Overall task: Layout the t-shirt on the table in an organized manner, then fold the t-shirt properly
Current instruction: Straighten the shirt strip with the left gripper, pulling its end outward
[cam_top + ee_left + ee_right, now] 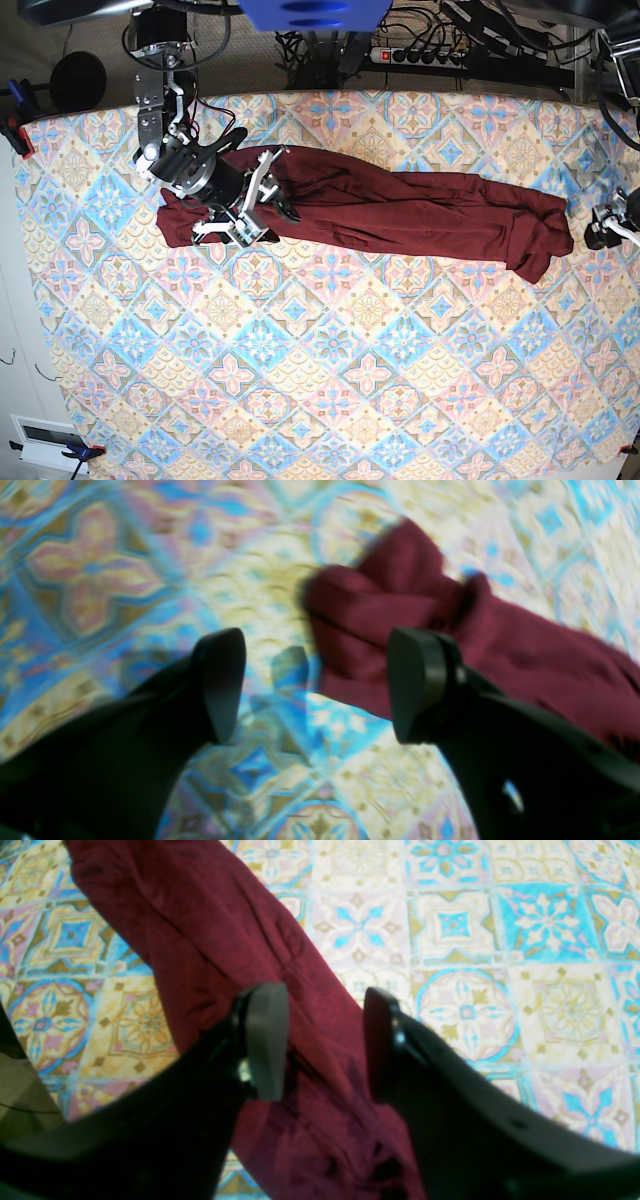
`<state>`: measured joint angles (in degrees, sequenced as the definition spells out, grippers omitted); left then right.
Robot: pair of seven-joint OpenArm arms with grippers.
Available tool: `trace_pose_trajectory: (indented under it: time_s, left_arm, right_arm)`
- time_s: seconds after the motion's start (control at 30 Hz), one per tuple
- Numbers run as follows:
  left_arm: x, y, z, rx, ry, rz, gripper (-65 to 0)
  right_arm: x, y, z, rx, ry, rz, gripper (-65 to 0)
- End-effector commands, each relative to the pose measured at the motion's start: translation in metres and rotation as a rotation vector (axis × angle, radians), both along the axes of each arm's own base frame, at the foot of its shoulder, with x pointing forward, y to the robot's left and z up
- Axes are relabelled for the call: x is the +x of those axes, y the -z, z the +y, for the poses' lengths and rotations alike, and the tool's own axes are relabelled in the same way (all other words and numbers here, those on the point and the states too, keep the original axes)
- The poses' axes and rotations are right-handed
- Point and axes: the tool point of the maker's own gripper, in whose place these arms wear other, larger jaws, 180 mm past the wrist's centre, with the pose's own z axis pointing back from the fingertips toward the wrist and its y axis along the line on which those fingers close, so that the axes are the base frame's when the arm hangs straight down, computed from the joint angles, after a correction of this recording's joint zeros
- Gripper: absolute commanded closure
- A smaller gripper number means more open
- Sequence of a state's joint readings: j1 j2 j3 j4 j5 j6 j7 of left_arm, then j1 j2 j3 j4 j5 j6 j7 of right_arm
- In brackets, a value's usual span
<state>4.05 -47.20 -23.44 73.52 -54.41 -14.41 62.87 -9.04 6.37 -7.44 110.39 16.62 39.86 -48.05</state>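
While the t-shirt [400,212] lay stretched across the surface [330,390]
Left gripper [310,685] jaws gaped empty beside its end; right gripper [320,1040] jaws straddled cloth, unclosed.

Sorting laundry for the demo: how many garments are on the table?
1: the t-shirt, stretched in a long bunched strip across the far part of the table. Nothing suggests another underneath, though its folds could hide something small.

A power strip [415,55] and tangled cables [470,30] lie on brown floor [90,40].
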Motion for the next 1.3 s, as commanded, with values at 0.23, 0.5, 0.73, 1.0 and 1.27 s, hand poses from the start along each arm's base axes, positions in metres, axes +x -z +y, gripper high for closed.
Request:
trace_pose_trajectory:
  time_s: [0.23,0.5,0.73,1.0,1.27]
  left_arm:
    - [0.029,0.001,-0.008,0.125,0.068,-0.003,-43.6]
    - [0.023,0.042,-0.030,0.171,0.081,0.065,-43.6]
    - [0.012,0.074,-0.021,0.150,0.016,0.101,-43.6]
    - [0.009,0.109,-0.051,0.055,0.006,0.111,-43.6]
    - [0.015,0.106,-0.106,-0.027,0.232,0.101,-42.9]
  right_arm:
    - [0.005,-0.016,0.004,0.035,-0.007,-0.048,-23.9]
    - [0.005,-0.020,0.004,0.036,-0.009,-0.062,-23.9]
    - [0.005,-0.020,0.004,0.036,-0.009,-0.062,-23.9]
    - [0.005,-0.020,0.004,0.036,-0.009,-0.062,-23.9]
    - [0.005,-0.020,0.004,0.036,-0.009,-0.062,-23.9]
